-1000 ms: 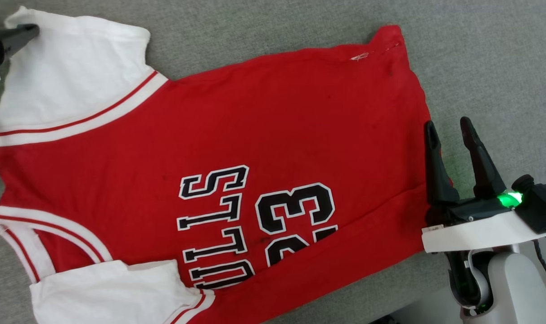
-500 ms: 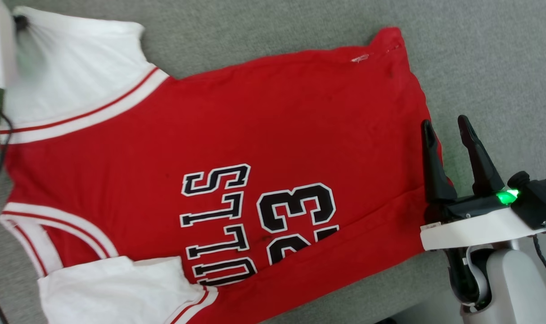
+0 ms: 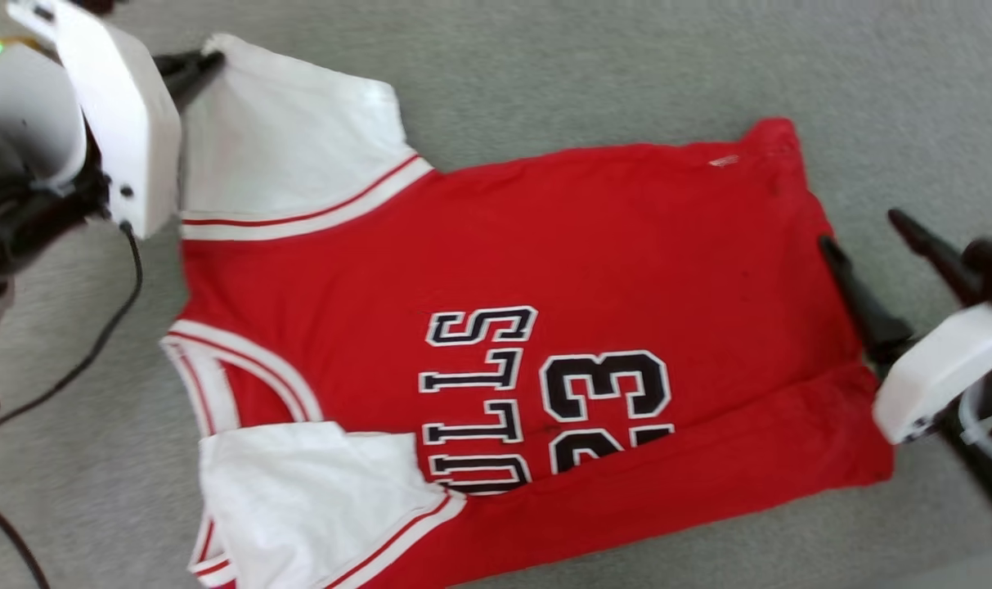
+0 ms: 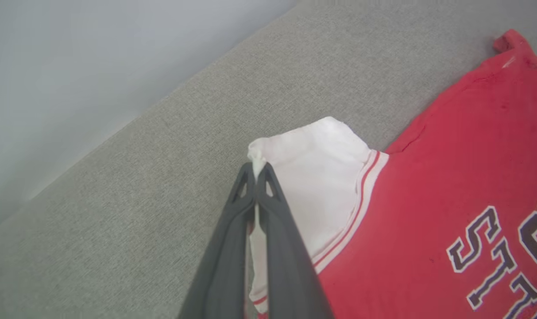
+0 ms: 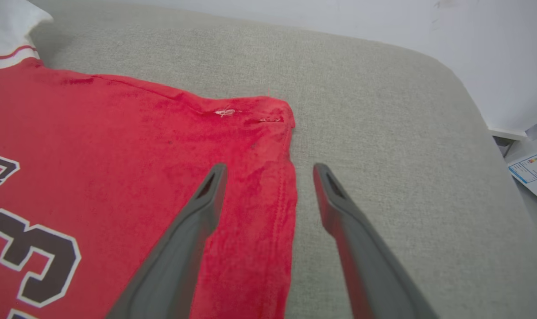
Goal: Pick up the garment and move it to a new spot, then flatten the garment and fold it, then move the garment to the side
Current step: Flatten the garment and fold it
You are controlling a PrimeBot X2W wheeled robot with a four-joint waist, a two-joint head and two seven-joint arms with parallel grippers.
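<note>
The garment [image 3: 594, 245] lies face up across the grey cushioned surface [image 3: 594, 74], hem [image 5: 286, 212] toward its right edge. Left pincer [image 4: 256, 170] pinches the far white sleeve [image 4: 312, 177] by its corner; right pincer [image 5: 269, 167] hangs spread astride the hem. Folding seems in hand: next the right likely must nip the hem so both can fold the far side over

Grey fabric surface [image 3: 626, 65] w/ rounded corner; pale wall [image 5: 383, 22] behind; printed sheet [image 5: 531, 170] beside.
</note>
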